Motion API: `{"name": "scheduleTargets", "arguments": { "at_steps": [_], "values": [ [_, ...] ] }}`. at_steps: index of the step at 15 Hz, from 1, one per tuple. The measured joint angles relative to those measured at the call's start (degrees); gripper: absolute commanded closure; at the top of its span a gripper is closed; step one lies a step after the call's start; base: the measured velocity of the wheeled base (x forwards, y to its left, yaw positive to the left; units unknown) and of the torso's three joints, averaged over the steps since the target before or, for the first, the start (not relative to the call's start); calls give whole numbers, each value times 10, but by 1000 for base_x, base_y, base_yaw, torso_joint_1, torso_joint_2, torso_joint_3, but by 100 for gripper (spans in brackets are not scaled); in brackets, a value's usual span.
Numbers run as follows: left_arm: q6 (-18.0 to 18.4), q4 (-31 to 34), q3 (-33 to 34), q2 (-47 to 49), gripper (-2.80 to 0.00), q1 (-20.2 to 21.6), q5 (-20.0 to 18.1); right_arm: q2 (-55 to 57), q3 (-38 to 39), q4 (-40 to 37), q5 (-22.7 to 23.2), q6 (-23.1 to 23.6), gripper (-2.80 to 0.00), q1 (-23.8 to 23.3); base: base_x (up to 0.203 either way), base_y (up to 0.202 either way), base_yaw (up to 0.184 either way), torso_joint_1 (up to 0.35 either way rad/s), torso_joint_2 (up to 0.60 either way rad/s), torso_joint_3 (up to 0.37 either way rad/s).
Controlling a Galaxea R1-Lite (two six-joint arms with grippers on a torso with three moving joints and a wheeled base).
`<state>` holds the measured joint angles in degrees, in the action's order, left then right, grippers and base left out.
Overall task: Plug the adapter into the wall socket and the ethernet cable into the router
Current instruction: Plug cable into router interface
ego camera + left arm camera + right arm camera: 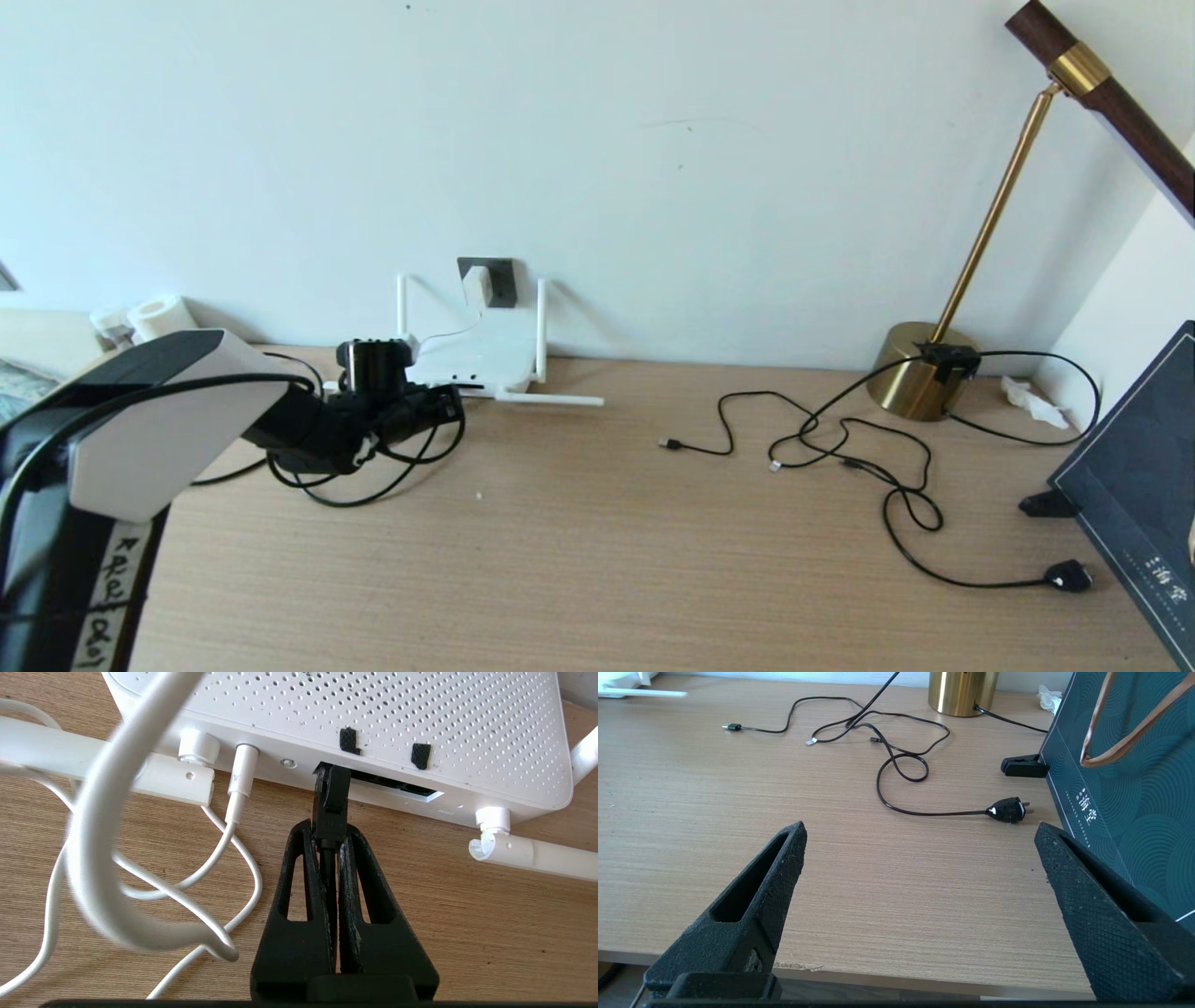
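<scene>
Black, ribbed fingers of the left gripper [329,835] are pinched tight on the small black plug of the thin black ethernet cable [331,807], whose tip is seen at the near end of the dark slot [392,786] on the front edge of the flat white perforated router [373,714]. Whether the plug is fully seated cannot be told. For a clean insertion, the plug should be kept square to the slot and pushed straight in, level with the pale wooden bench [467,914], without side load; the grip should be released only once it is home. The loose white cord [98,826] looping just beside the fingers should be kept clear. Beyond the router, the small white cube-shaped adapter [477,283] is seen seated on the dark grey square wall socket [501,276], so that part is judged done. The right gripper [920,835] is parked over the near bench edge, its fingers spread wide and holding nothing.
</scene>
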<state>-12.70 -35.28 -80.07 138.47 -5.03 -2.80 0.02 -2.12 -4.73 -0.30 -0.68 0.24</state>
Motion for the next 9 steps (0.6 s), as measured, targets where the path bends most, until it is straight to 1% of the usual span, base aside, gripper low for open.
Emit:
{"name": "scheduleTargets", "arguments": {
  "at_steps": [9],
  "values": [
    [2, 17, -19, 6, 0, 2, -1, 0, 0, 0, 0, 0, -280, 0, 0, 0, 0, 0, 0, 0]
  ]
}}
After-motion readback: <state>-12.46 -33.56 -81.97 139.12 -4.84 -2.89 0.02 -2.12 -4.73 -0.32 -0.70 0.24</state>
